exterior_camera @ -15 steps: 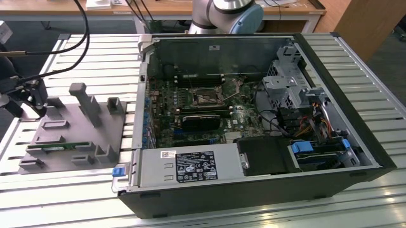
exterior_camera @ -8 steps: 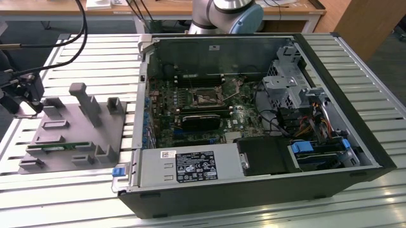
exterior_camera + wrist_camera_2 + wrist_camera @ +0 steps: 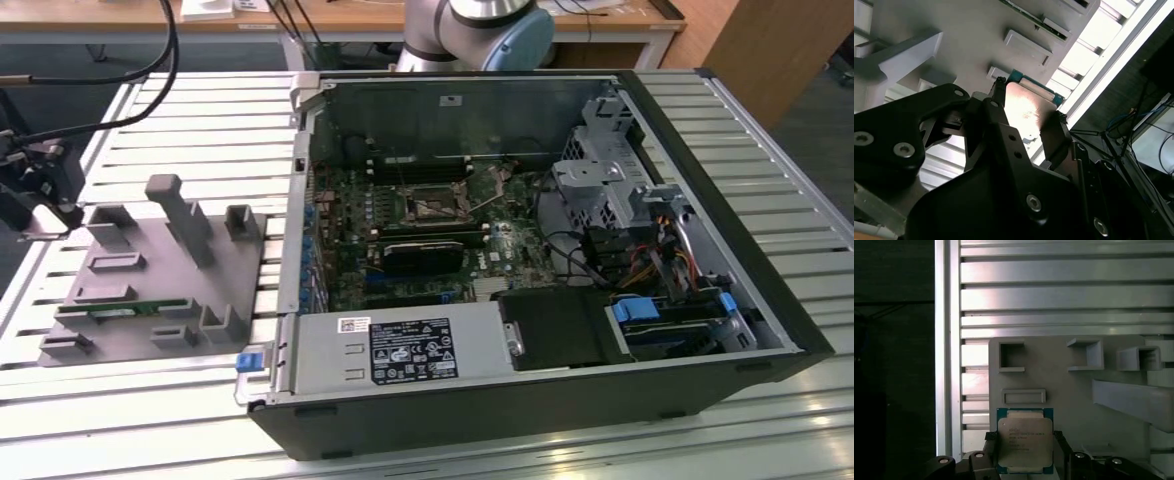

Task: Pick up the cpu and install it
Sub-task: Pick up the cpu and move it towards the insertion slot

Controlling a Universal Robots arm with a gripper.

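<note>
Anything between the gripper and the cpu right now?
Nothing visible. In both wrist views the cpu sits right at the gripper, over the grey tray, with no other part between them.

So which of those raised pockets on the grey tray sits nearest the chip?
The low, flat rectangular frame, directly beside the cpu; the taller open-box pockets stand farther off in a row.

Slatted metal table (image 3: 747,130) holds a grey tray (image 3: 140,285) and an open pc case (image 3: 534,410), side by side.
</note>
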